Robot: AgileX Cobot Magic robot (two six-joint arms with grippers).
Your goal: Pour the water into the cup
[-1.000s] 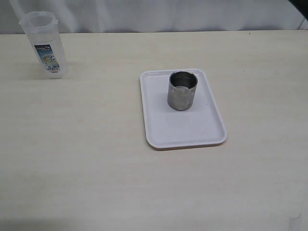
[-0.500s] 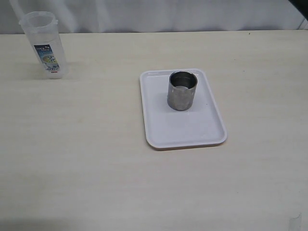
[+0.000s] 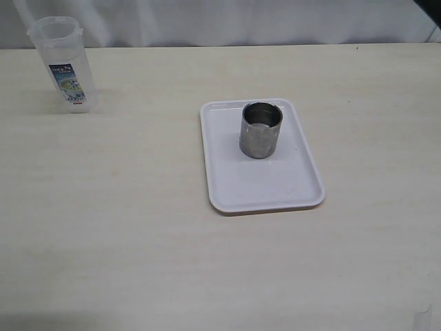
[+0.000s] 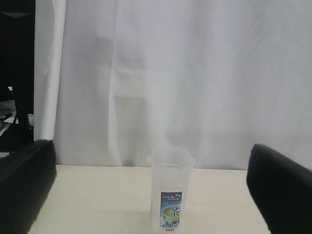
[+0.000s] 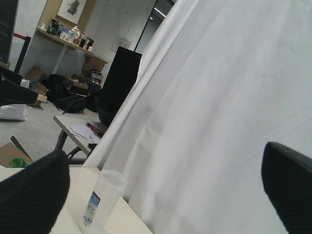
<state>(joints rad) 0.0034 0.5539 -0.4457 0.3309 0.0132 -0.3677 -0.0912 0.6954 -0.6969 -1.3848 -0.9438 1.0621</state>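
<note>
I see the cup (image 3: 262,129) upright on the upper half of the white tray (image 3: 275,196), just right of centre in the exterior view. The clear container (image 3: 63,63) stands well apart at the table's (image 3: 138,262) upper left; I can't make out its water. My left gripper (image 4: 152,183) is spread wide and empty, with the container framed between its fingers (image 4: 27,190), untouched. The right gripper (image 5: 163,192) gapes wide too, holding nothing. I can't place the cup against either.

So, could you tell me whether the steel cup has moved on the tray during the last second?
No. The cup sits at the same spot near the tray's far edge.
</note>
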